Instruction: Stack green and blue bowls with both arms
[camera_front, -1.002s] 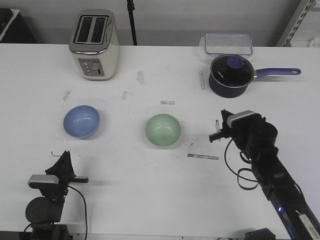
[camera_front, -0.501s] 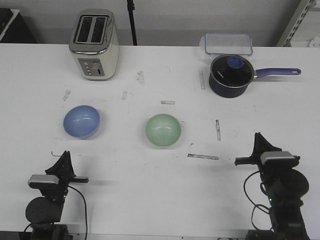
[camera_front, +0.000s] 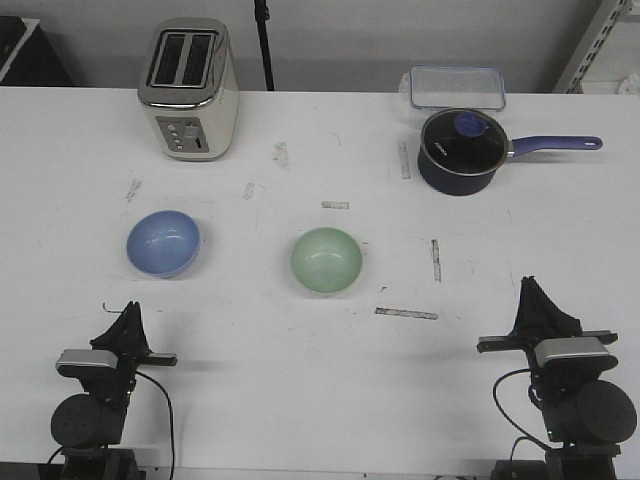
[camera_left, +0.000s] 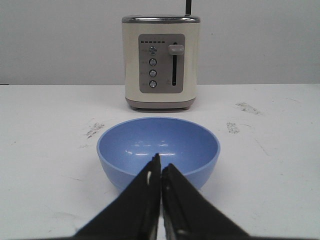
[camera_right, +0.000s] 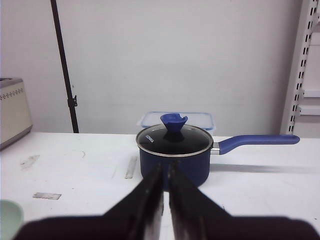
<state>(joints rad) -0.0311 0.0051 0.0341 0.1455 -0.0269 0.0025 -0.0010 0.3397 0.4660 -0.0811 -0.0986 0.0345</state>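
Opening stage of the stacking task, with nothing yet gripped. The blue bowl (camera_front: 163, 243) and the green bowl (camera_front: 326, 261) are seen apart on the white table (camera_front: 300, 380), each upright and empty, the blue one toward the left and the green one near the middle. The left gripper (camera_front: 128, 322) is parked at the near left edge, its jaws drawn almost together and holding nothing; in the left wrist view the blue bowl (camera_left: 158, 151) is shown directly ahead of the fingertips (camera_left: 152, 176). The right gripper (camera_front: 539, 306) is parked at the near right edge, likewise nearly closed and empty, with the green bowl (camera_right: 10, 217) only at the margin of its wrist view.

The next move is judged to call for the jaws to be opened and one bowl's rim to be approached, the other bowl being steadied or left as the base.

A toaster (camera_front: 188, 88) stands behind the blue bowl, and a lidded saucepan (camera_front: 459, 150) and a clear container (camera_front: 455, 87) are set at the far right. No object is seen between either gripper and the bowls.
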